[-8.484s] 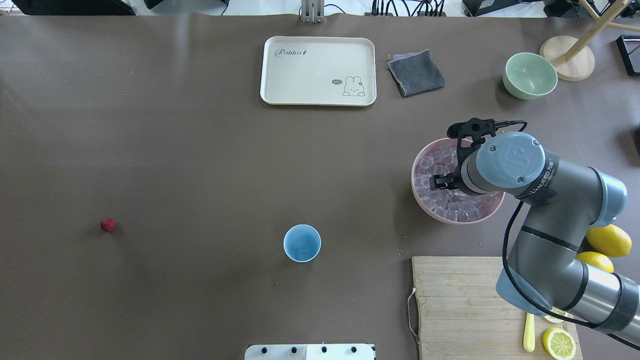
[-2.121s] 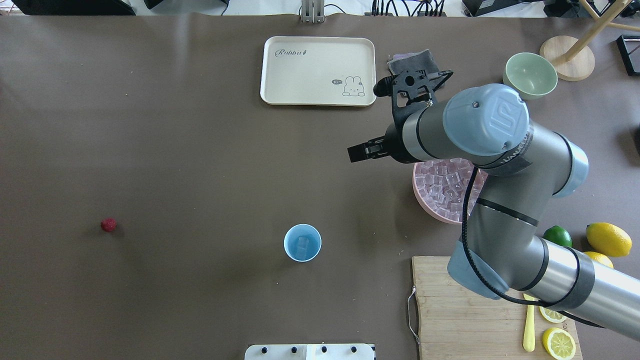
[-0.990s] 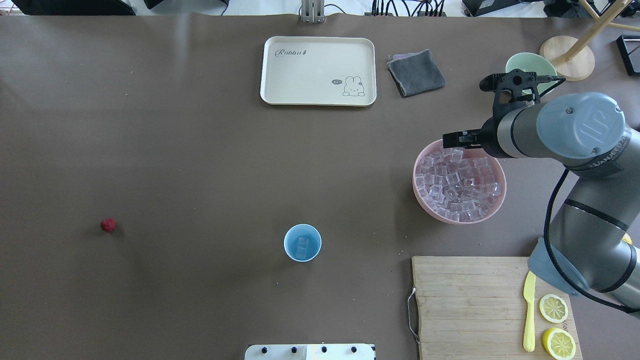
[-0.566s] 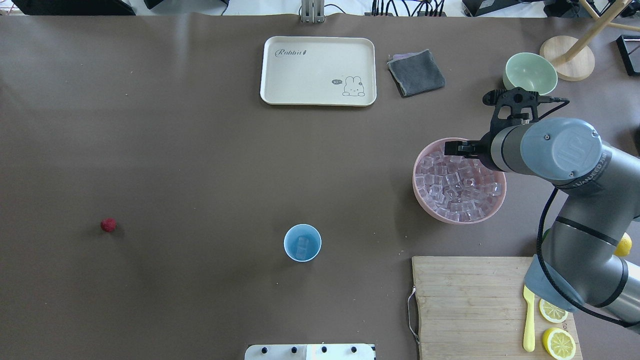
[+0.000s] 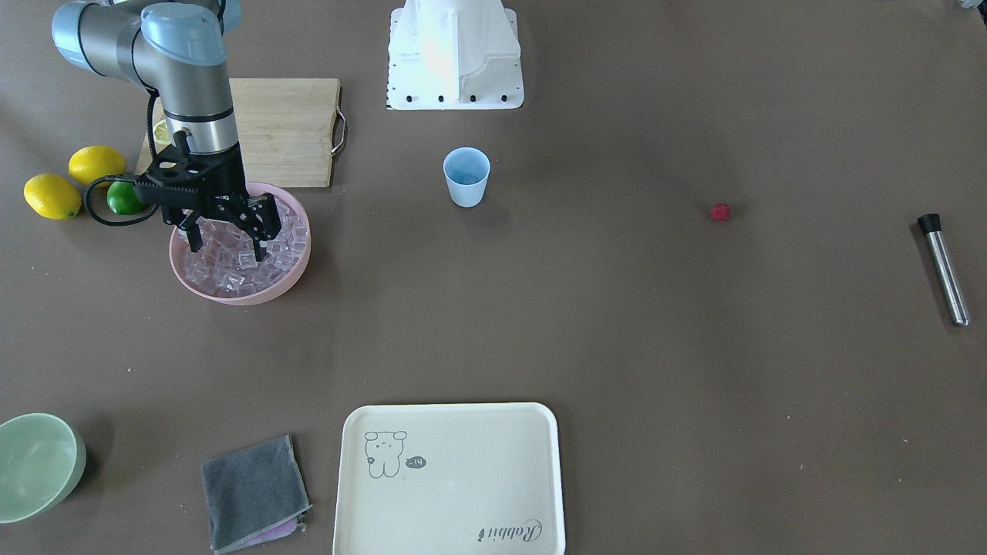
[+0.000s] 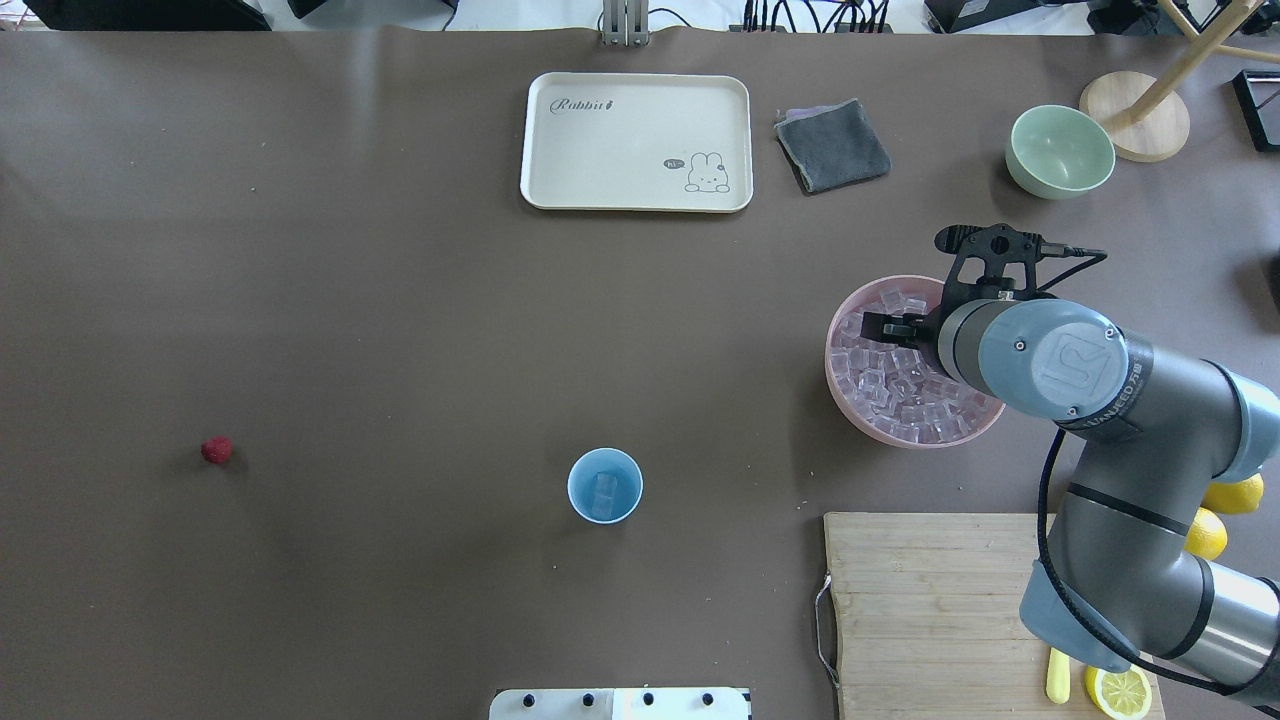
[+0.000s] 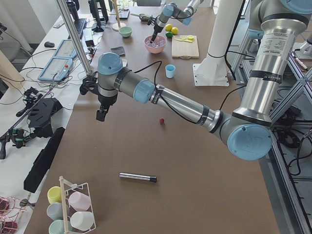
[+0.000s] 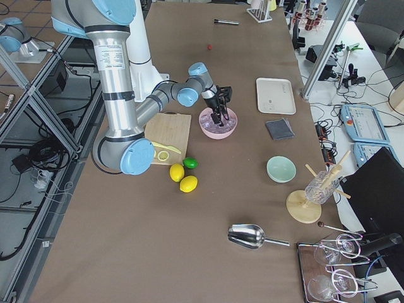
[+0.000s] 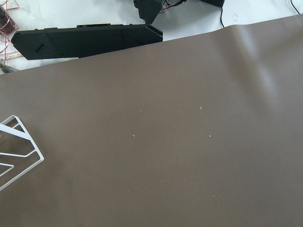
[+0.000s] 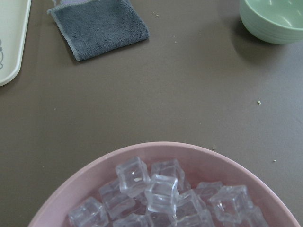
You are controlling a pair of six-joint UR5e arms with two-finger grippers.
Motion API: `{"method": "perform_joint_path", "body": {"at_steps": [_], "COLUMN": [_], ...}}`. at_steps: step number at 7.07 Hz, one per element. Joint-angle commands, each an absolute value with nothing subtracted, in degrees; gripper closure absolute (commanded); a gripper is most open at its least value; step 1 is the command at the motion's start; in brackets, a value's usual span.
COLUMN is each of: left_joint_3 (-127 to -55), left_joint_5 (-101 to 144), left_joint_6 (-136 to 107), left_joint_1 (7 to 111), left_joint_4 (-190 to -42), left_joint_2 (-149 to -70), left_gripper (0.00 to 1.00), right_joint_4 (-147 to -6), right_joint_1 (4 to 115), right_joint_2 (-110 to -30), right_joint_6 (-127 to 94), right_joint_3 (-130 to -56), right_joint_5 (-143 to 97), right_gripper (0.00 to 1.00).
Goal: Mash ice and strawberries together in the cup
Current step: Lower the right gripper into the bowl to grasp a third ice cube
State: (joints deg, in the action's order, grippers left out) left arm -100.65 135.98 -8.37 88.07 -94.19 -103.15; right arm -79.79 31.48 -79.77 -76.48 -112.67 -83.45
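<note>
Over the pink bowl (image 5: 235, 297), right gripper (image 5: 225, 237) hangs with fingers spread, tips above the ice (image 6: 890, 392). Off at the table's other end, left gripper (image 7: 101, 115); spread open. Mid-table, cup (image 6: 604, 485) stands upright with one cube inside; strawberry (image 6: 216, 450) lies well apart from it. Risks: the cubes look slick and packed, so a pinch may squirt one out, catch two, or shove the light bowl. A loosely held cube could drop short of the narrow cup.

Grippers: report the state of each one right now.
Left gripper: open; it shows only in the left side view.
Right gripper: open, lowered over the ice in the pink bowl.
</note>
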Motion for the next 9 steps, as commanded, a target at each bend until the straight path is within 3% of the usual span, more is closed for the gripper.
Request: {"method": "perform_joint_path", "body": {"at_steps": [1, 6, 7, 8, 9], "left_joint_3": [-100.7, -101.5, -101.3, -101.3, -101.2], "left_joint_5": [136.0, 136.0, 136.0, 136.0, 136.0], "left_joint_6": [-8.3, -8.3, -8.3, -8.3, -8.3], "left_joint_1": [88.2, 88.1, 88.1, 88.1, 88.1], "left_joint_4": [-94.2, -94.2, -94.2, -94.2, -94.2], "left_joint_2": [-102.9, -101.3, -101.3, -101.3, -101.3], "left_gripper": [0.01, 0.01, 0.01, 0.01, 0.01], "right_joint_4": [-79.8, -79.8, -79.7, -79.8, -79.8], "right_joint_1": [30.8, 30.7, 30.7, 30.6, 30.5], "right_joint_2": [-79.6, -79.1, -78.9, -78.2, -78.2], "right_joint_6": [-77.7, -77.2, -77.2, -77.4, -77.3], "right_joint_3": [-112.1, -109.4, -109.2, -109.2, -109.2], "right_joint_5": [-82.4, -80.9, -80.9, -80.9, -81.3], "right_gripper": [0.00, 0.01, 0.07, 0.21, 0.50]}}
